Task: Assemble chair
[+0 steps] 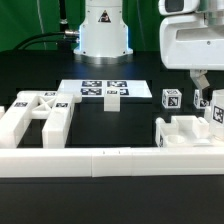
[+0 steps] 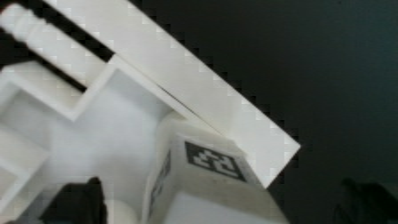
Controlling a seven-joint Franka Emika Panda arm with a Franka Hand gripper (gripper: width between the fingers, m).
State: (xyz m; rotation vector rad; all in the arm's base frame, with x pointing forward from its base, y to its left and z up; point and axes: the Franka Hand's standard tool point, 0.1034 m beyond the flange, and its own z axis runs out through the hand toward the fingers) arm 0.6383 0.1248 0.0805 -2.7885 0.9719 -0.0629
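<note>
Though the gripper point(image 1: 200, 92) hangs over the slab assembly point(image 1: 182, 132) at the exterior view's right, the chair looks barely begun: the X-braced frame point(image 1: 40, 112) and a short post point(image 1: 172, 98) lie loose, well apart. I cannot tell whether its fingers hold anything.

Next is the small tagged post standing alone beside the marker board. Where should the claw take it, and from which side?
Take the short post by its upper half, from straight above, closing across two opposite flat side faces. It stands upright with nothing beside it touching it, so a top-down approach should clear the marker board.
</note>
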